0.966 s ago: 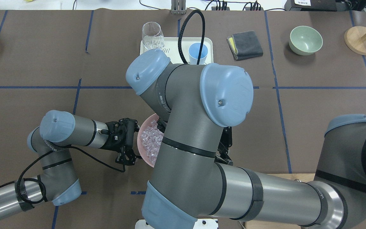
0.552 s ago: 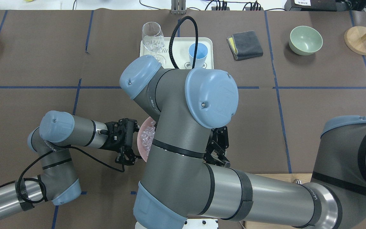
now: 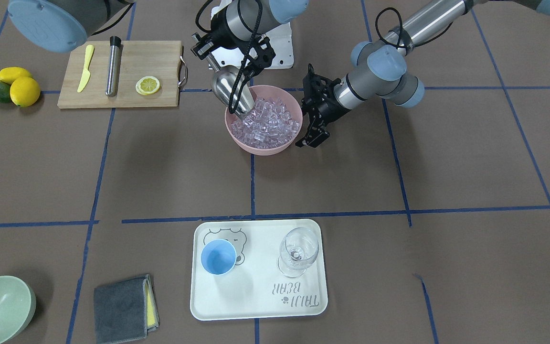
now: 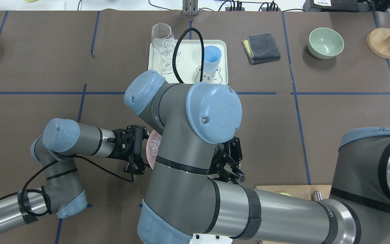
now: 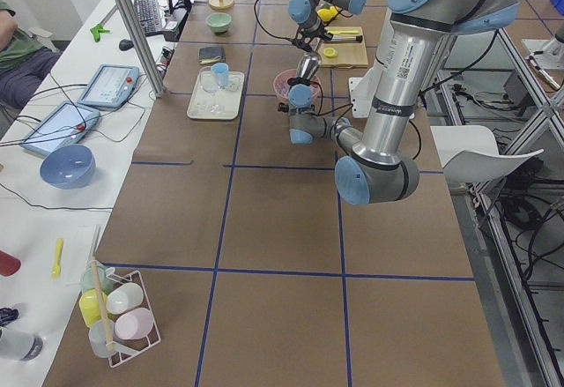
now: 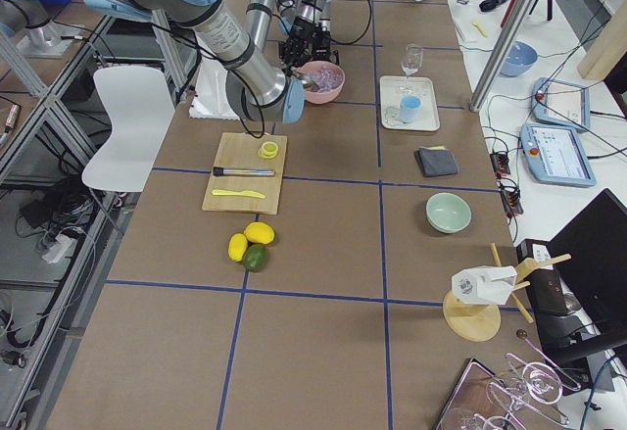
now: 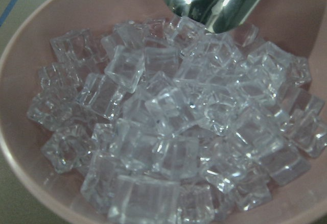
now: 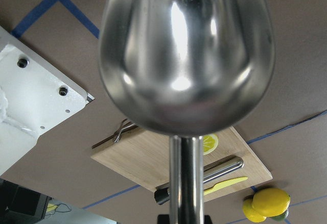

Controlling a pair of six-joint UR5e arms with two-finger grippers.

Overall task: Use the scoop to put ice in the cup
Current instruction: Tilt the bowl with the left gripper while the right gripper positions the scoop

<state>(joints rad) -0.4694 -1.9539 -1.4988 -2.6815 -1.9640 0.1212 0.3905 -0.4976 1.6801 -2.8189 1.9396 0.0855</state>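
We have the right gripper (image 3: 206,51) clamped on the scoop's (image 3: 231,91) thin rod end. It's the right hold, but we expect a round rod could twist. Scoop mouth is tilted down onto the ice (image 3: 268,122) in the pink bowl (image 3: 260,150). The cubes look hard, slick and loose. Left gripper (image 3: 309,111) is spread wide, empty, just beside the bowl. The cup (image 3: 218,256) is well beyond on the tray (image 3: 256,306). It looks light, so we'd pour gently.

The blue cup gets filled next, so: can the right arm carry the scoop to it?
Probably yes: bare table lies between the bowl and the cup, and the glass stands apart on the tray's other side.
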